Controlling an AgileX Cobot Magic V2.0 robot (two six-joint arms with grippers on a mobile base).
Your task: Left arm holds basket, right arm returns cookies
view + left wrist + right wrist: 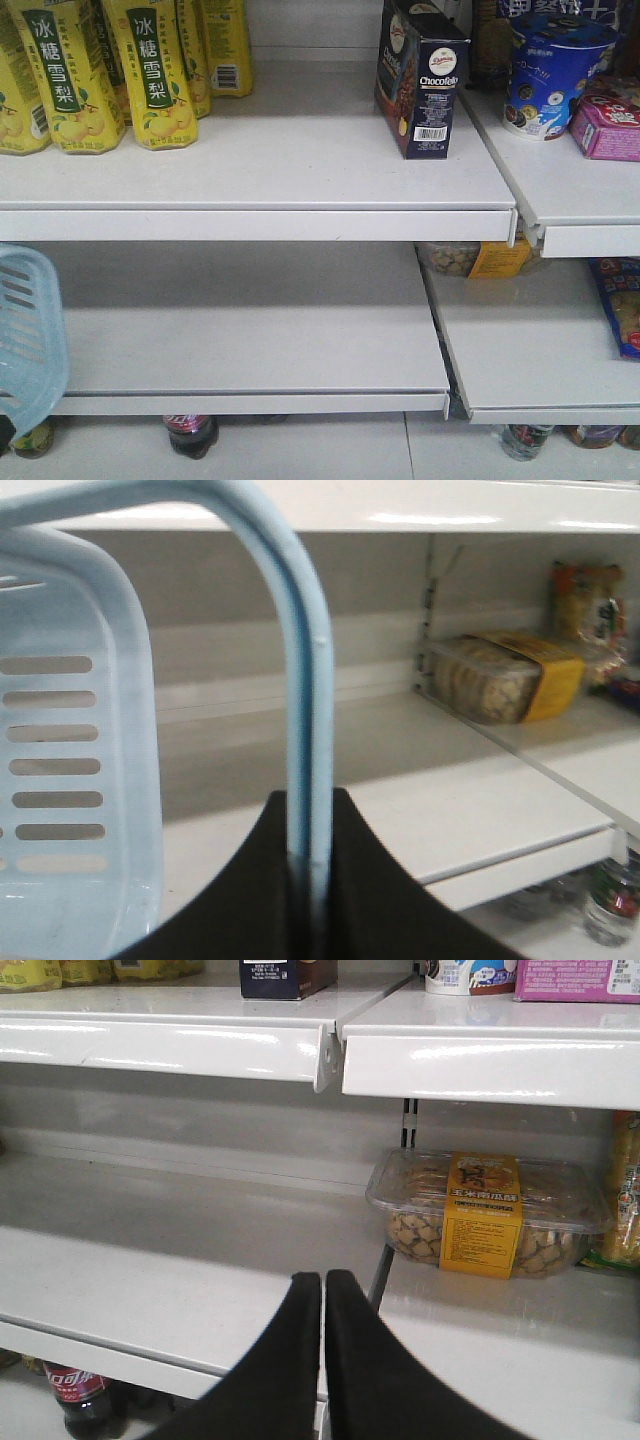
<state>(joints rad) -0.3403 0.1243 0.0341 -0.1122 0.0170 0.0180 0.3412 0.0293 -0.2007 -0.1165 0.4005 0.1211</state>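
The cookies (pixel 422 82) stand upright on the upper shelf (pixel 260 160) at two o'clock, so the return looks finished: the right gripper (pixel 324 1295) is closed and empty, the left gripper (pixel 310 880) clamps the basket (pixel 28 335) handle, and only retreating remains.

Glossy white-painted metal shelf (pixel 300 160), smooth light-blue plastic basket (pixel 70 780), printed cardboard cookies (pixel 420 80) box, clear plastic tray (pixel 490 1215).
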